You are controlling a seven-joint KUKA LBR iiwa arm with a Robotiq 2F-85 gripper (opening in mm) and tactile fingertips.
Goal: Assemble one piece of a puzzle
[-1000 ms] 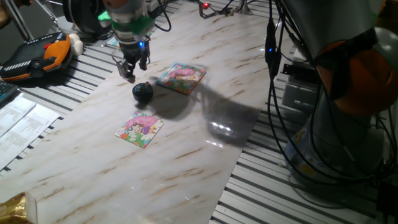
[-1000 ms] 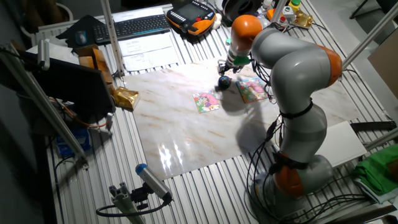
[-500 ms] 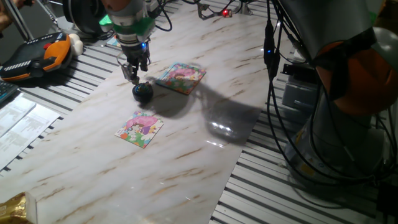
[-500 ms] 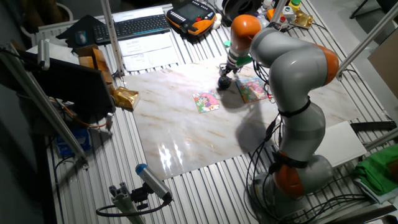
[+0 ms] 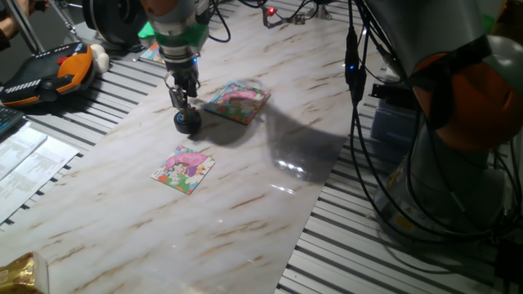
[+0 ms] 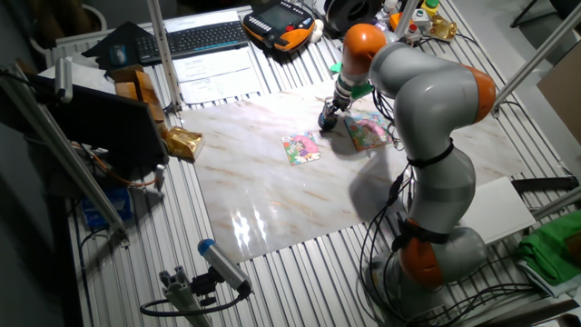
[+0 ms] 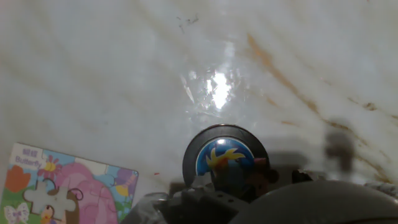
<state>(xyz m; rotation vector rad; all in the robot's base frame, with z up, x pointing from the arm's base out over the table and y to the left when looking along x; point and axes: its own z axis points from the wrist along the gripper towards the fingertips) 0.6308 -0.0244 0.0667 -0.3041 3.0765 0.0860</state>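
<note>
Hand view shows my gripper [image 7: 239, 186] low over the black disc [image 7: 225, 157] (jaw state unclear), presumably seeking the piece; puzzle board [image 7: 62, 190] sits lower left.

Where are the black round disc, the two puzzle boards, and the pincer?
black round disc [image 7: 225, 159], hand view, blue centre.
near puzzle board [image 5: 184, 169], one fixed view, middle.
far puzzle board [image 5: 238, 101], one fixed view, middle.
pincer [image 5: 183, 104], one fixed view, fingertips.

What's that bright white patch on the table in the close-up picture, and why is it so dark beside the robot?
Hand view: glare from a lamp on the glossy marble table. One fixed view: the arm's shadow darkens the table beside the puzzle board.
</note>
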